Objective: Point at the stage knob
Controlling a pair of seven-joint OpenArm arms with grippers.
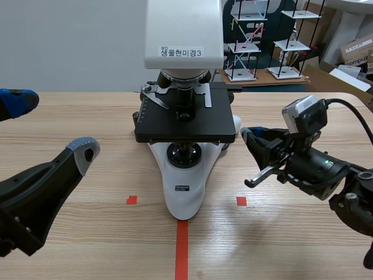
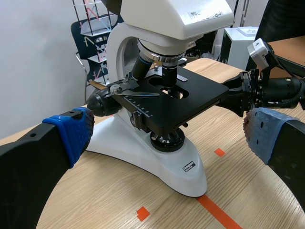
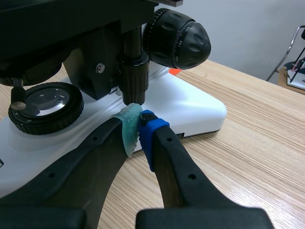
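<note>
Spread wide, empty, left gripper [image 1: 51,125] hovers by the tabletop's [image 1: 303,233] left edge; right gripper [image 3: 138,122], fingers pressed together, touches the stage knob [image 3: 132,83] beneath the microscope stage [image 1: 175,125].

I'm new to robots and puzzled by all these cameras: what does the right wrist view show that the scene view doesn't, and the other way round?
Only the right wrist view: the stage knob hanging beneath the stage, the right end effector with its shut pads right at the knob's lower end, and the ridged focus knob behind. Only the scene view: the left end effector, open and off to the side, the microscope's labelled head, and the tape marks. Both: the microscope's white base, the wooden table and the right end effector.
</note>
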